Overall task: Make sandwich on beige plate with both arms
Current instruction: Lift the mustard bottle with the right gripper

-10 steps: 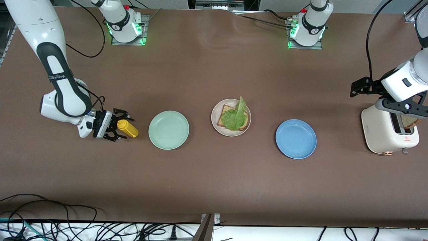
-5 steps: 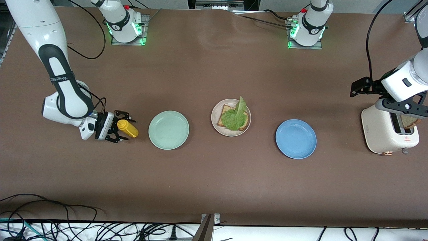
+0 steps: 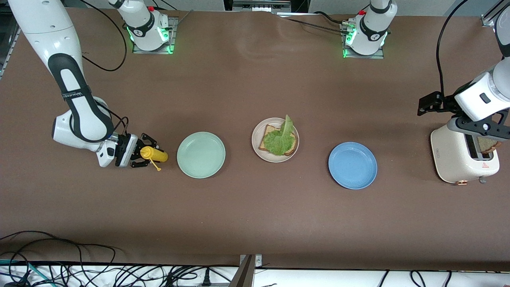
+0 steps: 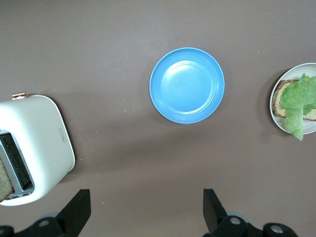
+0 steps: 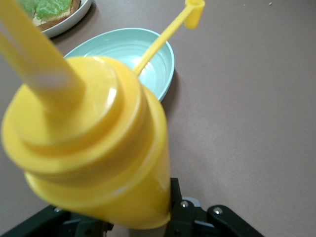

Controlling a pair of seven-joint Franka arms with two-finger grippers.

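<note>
The beige plate point(image 3: 255, 148) sits mid-table and holds one slice of brown bread point(image 3: 269, 130) with a green lettuce leaf point(image 3: 281, 139) on top. A second slice point(image 3: 487, 144) stands in the slot of the white toaster point(image 3: 454, 159) at the left arm's end. My left gripper point(image 4: 145, 210) hangs over the toaster, open and holding nothing. At the right arm's end my right gripper point(image 3: 143, 154) is low at the table, shut on a yellow squeeze bottle point(image 3: 153, 153). That bottle point(image 5: 98, 163) fills the right wrist view, its tethered cap point(image 5: 195, 10) hanging loose.
A mint green plate point(image 3: 201, 154) lies between the yellow bottle and the beige plate. A blue plate point(image 3: 352, 165) lies between the beige plate and the toaster. Cables run along the table edge nearest the front camera.
My right gripper moved in around the yellow bottle and shut on it. The bottle shifted slightly toward the mint plate and its cap swung free. The left arm stayed still.
</note>
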